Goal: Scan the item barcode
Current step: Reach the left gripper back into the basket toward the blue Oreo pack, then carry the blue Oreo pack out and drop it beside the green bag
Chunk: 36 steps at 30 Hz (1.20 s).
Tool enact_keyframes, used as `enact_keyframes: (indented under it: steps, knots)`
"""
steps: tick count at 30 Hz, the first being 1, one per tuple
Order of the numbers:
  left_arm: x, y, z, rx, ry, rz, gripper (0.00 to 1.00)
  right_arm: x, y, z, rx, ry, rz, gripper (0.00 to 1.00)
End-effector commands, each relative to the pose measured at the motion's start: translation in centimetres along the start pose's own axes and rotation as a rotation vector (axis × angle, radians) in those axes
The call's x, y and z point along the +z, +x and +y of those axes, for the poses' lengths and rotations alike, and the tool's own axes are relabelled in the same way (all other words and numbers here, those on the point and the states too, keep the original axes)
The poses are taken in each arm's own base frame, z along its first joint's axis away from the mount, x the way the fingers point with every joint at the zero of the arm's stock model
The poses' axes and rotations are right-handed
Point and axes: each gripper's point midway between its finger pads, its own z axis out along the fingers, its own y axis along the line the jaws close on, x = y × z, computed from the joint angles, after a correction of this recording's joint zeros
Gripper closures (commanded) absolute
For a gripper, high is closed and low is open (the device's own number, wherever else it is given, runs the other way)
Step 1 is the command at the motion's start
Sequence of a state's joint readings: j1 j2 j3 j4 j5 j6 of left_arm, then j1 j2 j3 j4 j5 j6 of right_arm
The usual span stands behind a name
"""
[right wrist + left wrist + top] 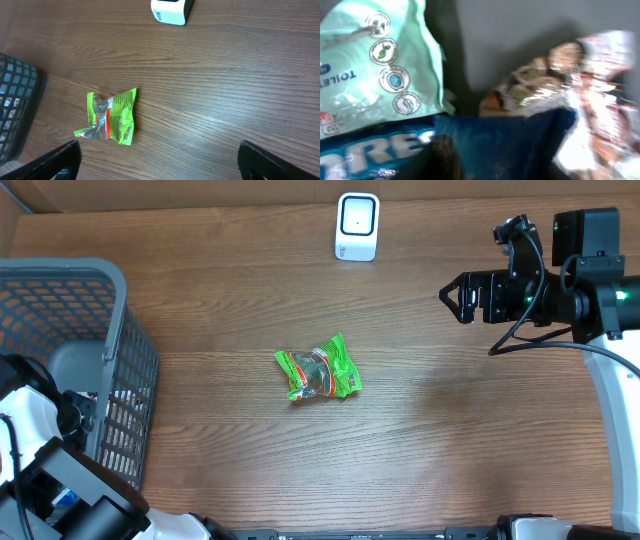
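Crumpled green packet (318,374) — shiny, red-printed — lies flat; right gripper (447,297) jaws spread wide, left gripper (439,159) unclear.

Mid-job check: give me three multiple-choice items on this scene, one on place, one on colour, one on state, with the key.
1. Where is the green packet? A in the basket B on the table C held in the air
2. What colour is the scanner? A black B red C white
3. How is the right gripper? A open, empty B shut on the green packet C shut on the scanner
Key: 1 B, it lies on wood apart from the basket; 2 C, its casing is white; 3 A, its fingers stand wide apart with nothing between.
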<state>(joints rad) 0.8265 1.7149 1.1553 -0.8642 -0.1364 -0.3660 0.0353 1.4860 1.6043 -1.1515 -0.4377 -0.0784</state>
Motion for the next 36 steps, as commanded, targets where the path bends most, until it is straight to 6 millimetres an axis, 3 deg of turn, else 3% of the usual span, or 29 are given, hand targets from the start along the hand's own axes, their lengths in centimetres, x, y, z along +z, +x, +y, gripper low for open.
enact_keyframes:
  steps: [1,3,6,12,14,19,22,24,27,28,32,35,36]
  knots:
    - [1.5,1.2,0.4,0.009,-0.026,0.065,0.82,-0.7,-1.0,0.5,-0.015,-0.002,-0.032,0.0]
    - [1.2,1.2,0.4,0.009,-0.027,0.07,0.96,-0.7,-1.0,0.5,-0.016,-0.003,-0.034,0.0]
    - [0.3,0.7,0.2,0.009,-0.015,0.072,0.96,-0.7,-1.1,0.5,-0.018,-0.003,-0.038,0.0]
    - [-4.9,-2.1,-1.9,0.002,0.091,0.051,0.96,-0.7,-1.2,0.5,-0.019,-0.003,-0.041,0.0]
    - [-7.5,-3.1,-2.8,0.008,0.152,0.041,0.96,-0.7,-1.2,0.5,-0.02,-0.003,-0.042,0.0]
    - [-16.1,-5.4,-4.8,0.07,0.309,-0.041,0.96,-0.7,-1.2,0.5,-0.021,-0.003,-0.043,0.0]
    - [-21.2,-6.0,-5.2,0.089,0.376,-0.107,0.96,-0.7,-1.2,0.5,-0.02,-0.003,-0.043,0.0]
    - [-25.6,-5.9,-5.9,0.141,0.446,-0.179,0.96,-0.7,-1.2,0.5,-0.02,-0.003,-0.043,0.0]
    - [-30.2,-4.9,-7.3,0.228,0.537,-0.255,0.96,-0.7,-1.2,0.5,-0.02,-0.003,-0.043,0.0]
    - [-32.3,-4.1,-8.2,0.285,0.58,-0.292,0.96,-0.7,-1.2,0.5,-0.02,-0.003,-0.043,0.0]
    - [-37.0,-0.7,-10.9,0.479,0.66,-0.385,0.96,-0.7,-1.3,0.5,-0.021,-0.003,-0.045,0.0]
    - [-39.4,3.0,-13.6,0.619,0.728,-0.41,0.96,-0.7,-1.3,0.5,-0.021,-0.003,-0.045,0.0]
    - [-40.1,5.9,-15.6,0.717,0.752,-0.399,0.96,-0.7,-1.3,0.5,-0.022,-0.003,-0.046,0.0]
